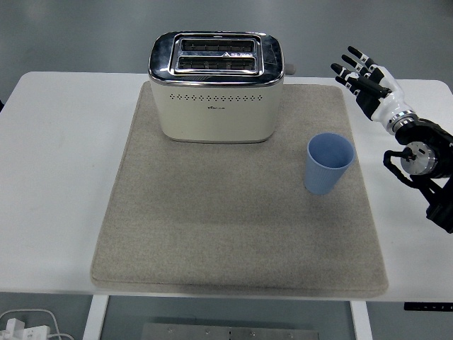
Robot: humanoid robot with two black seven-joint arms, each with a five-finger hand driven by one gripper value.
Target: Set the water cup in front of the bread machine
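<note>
From the head view, you have one arm in play: the right hand (362, 74) hangs above the desk (64, 163) near its far right corner, fingers stretched out straight and slightly fanned, holding nothing; the left arm does not show at all. The cup (329, 163), a blue open-topped one, stands upright on the grey mat (212, 241), near the mat's right edge and about midway between its far and near edges. The toaster (216, 85) sits at the mat's far edge, left of centre, with its long pale face turned toward the near edge, and the stretch of mat before that face is bare. So the cup is not yet in place; it stands off to the right of the toaster's near right corner, apart from it. Your hand is well apart from the cup, farther back and to the right of it. Watch your approach: the cup looks light and tapers toward its base, so I judge that a fingertip brushing its rim as you come in from the right could tip it or push it toward the toaster. Whether it holds water cannot be seen from here, so treat a tilt as a possible spill onto the mat. Closing the fingers too high on the rim may let it slip. When you carry it left, the toaster's corner is close to the path, and a low carry could drag the cup's base on the mat.
</note>
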